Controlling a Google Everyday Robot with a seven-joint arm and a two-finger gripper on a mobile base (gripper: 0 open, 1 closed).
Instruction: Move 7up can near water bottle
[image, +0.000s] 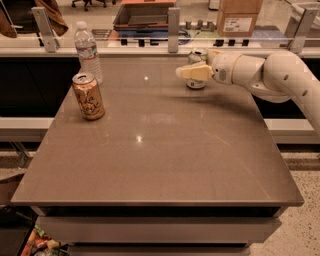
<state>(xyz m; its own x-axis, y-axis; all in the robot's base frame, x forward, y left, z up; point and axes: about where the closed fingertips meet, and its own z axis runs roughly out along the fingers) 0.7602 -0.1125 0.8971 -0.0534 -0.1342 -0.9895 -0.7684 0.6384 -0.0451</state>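
Table (150, 150) rear: 7up can (197, 56) btwn jaws

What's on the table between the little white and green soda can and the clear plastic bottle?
Only bare brown tabletop, in the camera view; the orange-copper can stands nearer the camera. The pincer is at the white and green soda can.

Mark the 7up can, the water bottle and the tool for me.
7up can (195, 83), camera view: lower body, near its base.
water bottle (88, 52), camera view: pale label band.
tool (191, 72), camera view: pale front end, across the can near the table's (150, 165) far edge.
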